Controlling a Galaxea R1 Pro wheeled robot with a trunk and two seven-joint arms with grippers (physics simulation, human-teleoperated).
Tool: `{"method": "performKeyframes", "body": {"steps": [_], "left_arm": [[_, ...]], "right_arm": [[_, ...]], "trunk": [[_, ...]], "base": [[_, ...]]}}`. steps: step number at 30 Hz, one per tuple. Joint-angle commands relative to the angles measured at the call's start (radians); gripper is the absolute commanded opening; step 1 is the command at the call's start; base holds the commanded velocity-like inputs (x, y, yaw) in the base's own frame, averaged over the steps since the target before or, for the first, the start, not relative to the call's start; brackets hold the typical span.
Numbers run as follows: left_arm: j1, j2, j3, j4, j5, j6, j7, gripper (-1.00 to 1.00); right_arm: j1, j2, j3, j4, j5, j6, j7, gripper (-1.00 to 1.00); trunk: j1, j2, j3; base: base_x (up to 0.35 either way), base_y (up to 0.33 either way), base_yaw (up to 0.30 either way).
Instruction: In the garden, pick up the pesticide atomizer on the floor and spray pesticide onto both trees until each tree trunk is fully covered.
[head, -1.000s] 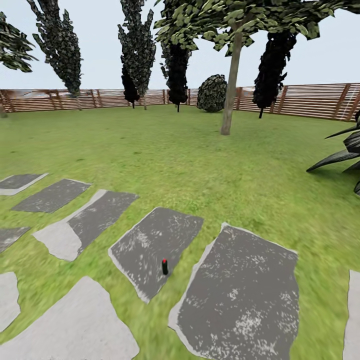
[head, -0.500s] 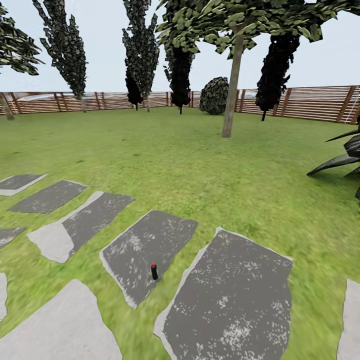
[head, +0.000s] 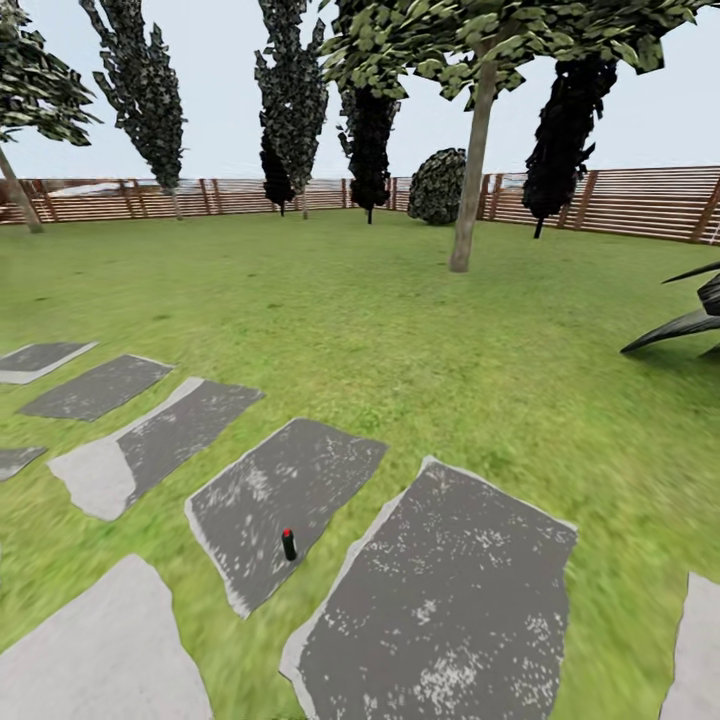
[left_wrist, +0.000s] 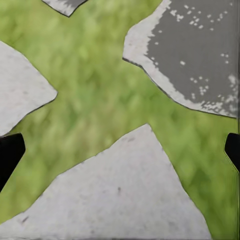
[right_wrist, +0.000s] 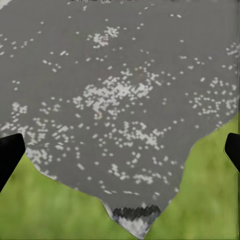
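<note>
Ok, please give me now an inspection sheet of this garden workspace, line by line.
Surface: green lawn with grey stepping stones.
Job's things: pesticide atomizer upright on a dark stone, red mark on top; one bare-trunk tree ahead on the grass, a second trunk at the far left by the fence.
Clutter: nothing seen.
Grippers: dark tips of the left fingers and the right fingers at the edges of the wrist views, wide apart, holding nothing.
Cables: nothing seen.
Surroundings: brown slatted fence, dark cypress-like trees, a round bush, a spiky dark plant.
</note>
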Motion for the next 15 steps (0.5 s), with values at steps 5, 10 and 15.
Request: {"method": "performKeyframes", "body": {"steps": [5,10,15], "left_arm": [[0.000,0.000,0.000,0.000,0.000,0.000,0.000,1.00],[0.000,0.000,0.000,0.000,0.000,0.000,0.000,1.00],[0.000,0.000,0.000,0.000,0.000,0.000,0.000,1.00]], "right_arm": [[0.000,0.000,0.000,0.000,0.000,0.000,0.000,1.00],[0.000,0.000,0.000,0.000,0.000,0.000,0.000,1.00],[0.000,0.000,0.000,0.000,0.000,0.000,0.000,1.00]], "trunk": [[0.000,0.000,0.000],[0.000,0.000,0.000],[0.000,0.000,0.000]], "base": [[0.000,-0.272,0.275],[0.000,-0.272,0.278],[0.000,-0.272,0.278]]}}
